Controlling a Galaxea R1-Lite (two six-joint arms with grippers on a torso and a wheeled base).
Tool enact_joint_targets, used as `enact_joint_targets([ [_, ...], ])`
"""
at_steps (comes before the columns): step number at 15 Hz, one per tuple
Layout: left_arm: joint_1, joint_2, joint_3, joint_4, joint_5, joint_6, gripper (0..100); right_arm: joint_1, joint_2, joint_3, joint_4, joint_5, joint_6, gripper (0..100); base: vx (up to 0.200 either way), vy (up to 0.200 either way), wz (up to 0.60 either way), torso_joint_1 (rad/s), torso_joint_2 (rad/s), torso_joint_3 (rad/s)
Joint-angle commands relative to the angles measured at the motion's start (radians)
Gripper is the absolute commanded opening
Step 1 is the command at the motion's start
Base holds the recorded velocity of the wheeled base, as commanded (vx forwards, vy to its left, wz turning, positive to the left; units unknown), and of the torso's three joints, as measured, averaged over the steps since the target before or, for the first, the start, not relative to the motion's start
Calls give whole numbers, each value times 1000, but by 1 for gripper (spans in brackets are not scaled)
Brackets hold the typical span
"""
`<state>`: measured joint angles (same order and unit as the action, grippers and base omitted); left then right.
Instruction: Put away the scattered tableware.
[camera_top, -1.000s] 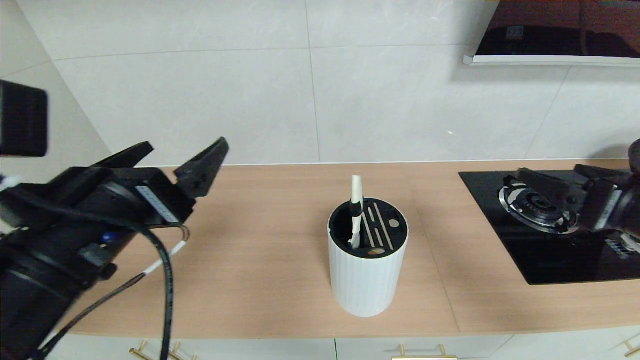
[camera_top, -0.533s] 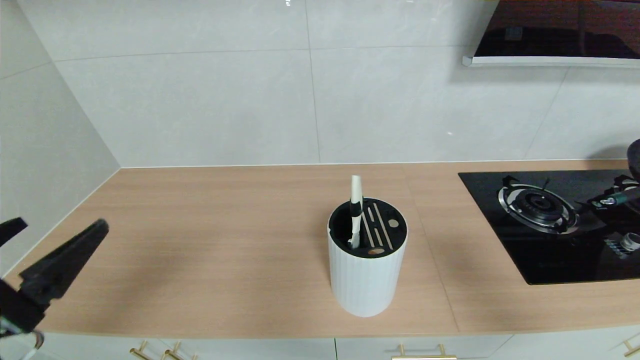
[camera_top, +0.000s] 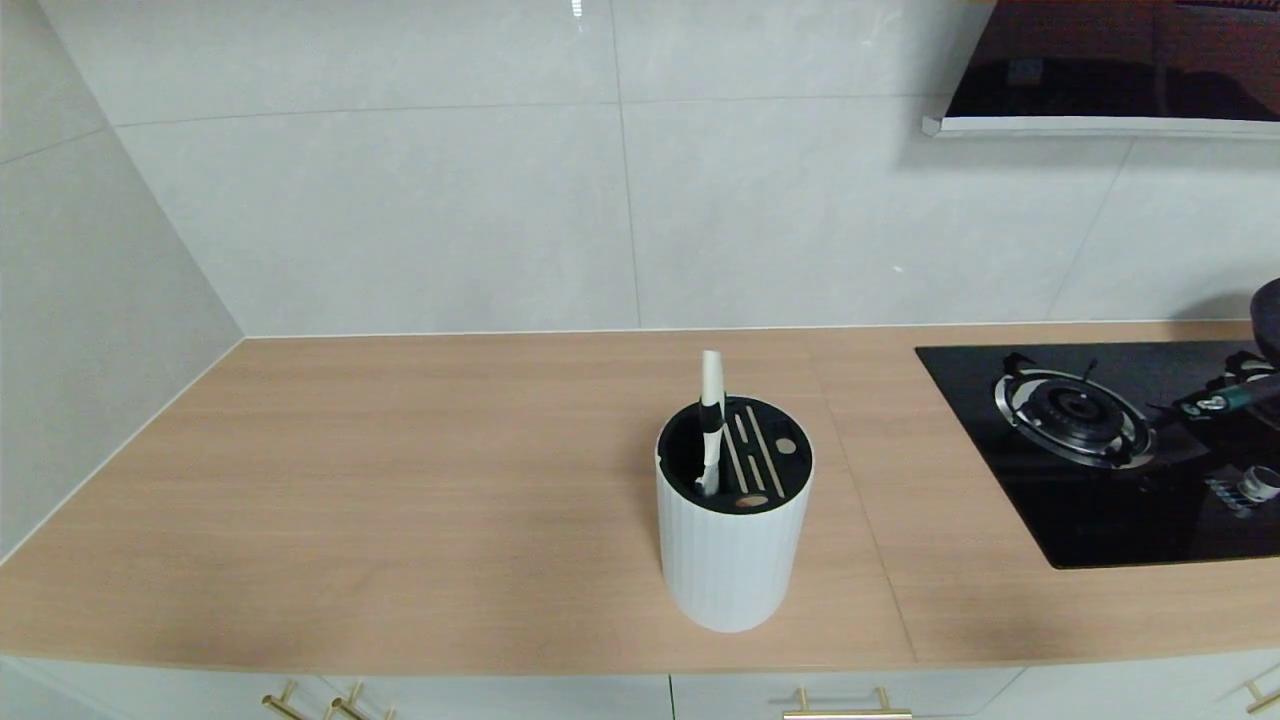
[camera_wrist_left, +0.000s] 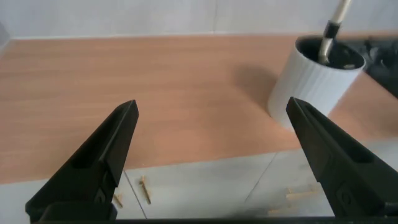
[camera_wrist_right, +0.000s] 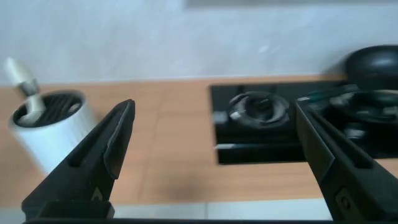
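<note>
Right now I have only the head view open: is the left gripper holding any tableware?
Observer: No. The left gripper is open and empty, out in front of the counter edge, with the holder ahead of it.
Reviewer: And the right one?
Observer: The right gripper is open and empty too, with the hob ahead of it.
Reviewer: Is either one touching the holder?
Observer: No, both are well clear of it, with bare counter in between.
</note>
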<state>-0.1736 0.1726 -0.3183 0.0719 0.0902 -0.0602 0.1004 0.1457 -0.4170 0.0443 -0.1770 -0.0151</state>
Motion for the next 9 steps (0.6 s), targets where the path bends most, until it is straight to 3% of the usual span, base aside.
enact_joint_targets([
  [1, 118, -88, 35, -38, 34, 3, 100, -116, -121, 15, 22, 39, -2, 100, 0, 0, 0, 0, 0, 0],
  [2, 184, -165, 56, -32, -20, 36, 100, -111, -137, 63, 23, 48, -3, 100, 0, 0, 0, 0, 0, 0],
  [3, 183, -173, 111, -43, -33, 63, 100, -111, -141, 93, 19, 10, 3, 100, 0, 0, 0, 0, 0, 0],
  [4, 183, -173, 186, -81, 11, 62, 100, -110, -143, 138, 9, -19, 4, 100, 0, 0, 0, 0, 0, 0],
  [6, 183, -173, 318, -184, 8, 115, 100, -108, -143, 293, -67, -24, 1, 100, 0, 0, 0, 0, 0, 0],
  [7, 183, -173, 318, -169, -6, 115, 100, -110, -143, 337, -104, -24, -2, 100, 0, 0, 0, 0, 0, 0],
  [8, 183, -173, 318, -110, -67, 97, 100, -110, -143, 417, -145, -9, 3, 100, 0, 0, 0, 0, 0, 0],
  [9, 181, -173, 318, -72, -106, 102, 100, -108, -143, 417, -84, 7, 7, 100, 0, 0, 0, 0, 0, 0],
])
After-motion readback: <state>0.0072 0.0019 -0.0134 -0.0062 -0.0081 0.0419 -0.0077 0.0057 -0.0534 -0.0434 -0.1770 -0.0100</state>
